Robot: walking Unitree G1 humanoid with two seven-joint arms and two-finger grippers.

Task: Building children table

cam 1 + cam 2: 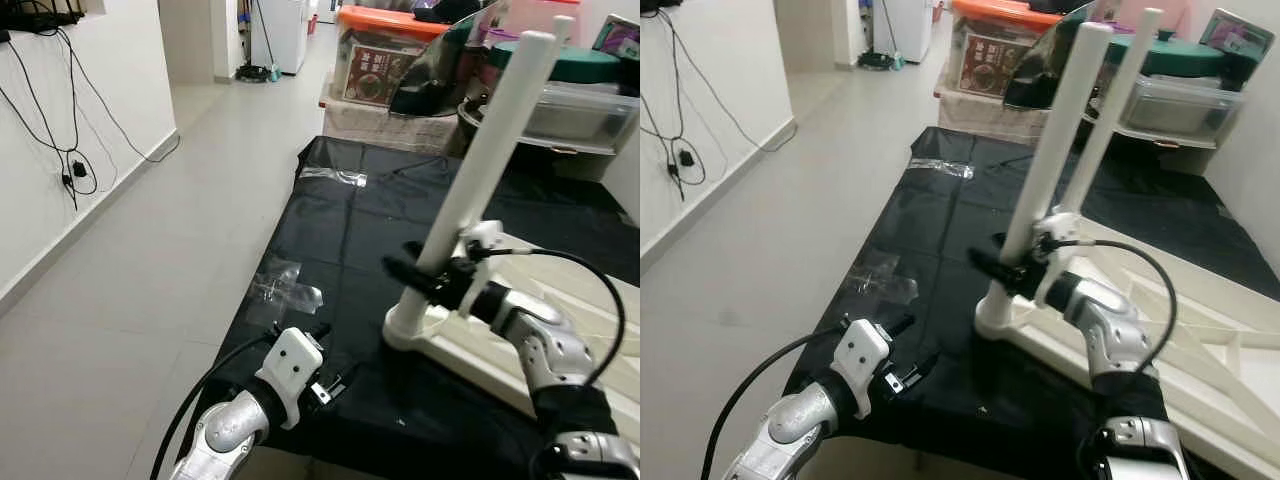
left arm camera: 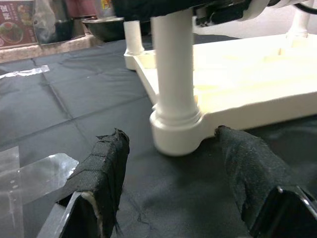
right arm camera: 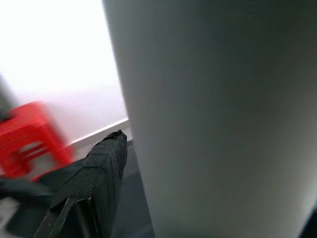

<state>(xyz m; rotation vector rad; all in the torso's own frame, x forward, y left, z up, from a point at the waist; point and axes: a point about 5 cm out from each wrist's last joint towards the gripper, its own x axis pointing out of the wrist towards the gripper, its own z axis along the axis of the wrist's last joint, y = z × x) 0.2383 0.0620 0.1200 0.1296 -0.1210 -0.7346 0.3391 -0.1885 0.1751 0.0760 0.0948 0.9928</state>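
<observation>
Black sheeting (image 1: 330, 250) covers the work table. Right gripper (image 1: 437, 272) jaws are clamped on the near white table leg (image 1: 480, 160), socketed in the upturned tabletop (image 1: 520, 350). Left gripper (image 1: 322, 385) jaws hang apart nearby. A sideways pull could jam or unseat the tilted leg.

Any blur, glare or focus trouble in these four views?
Right wrist view: table leg too close, soft; background overexposed, red stool blurred. Left wrist view: sharp; plastic wrap glints. Eye views: sharp; far end bright, black mat evenly lit.
</observation>
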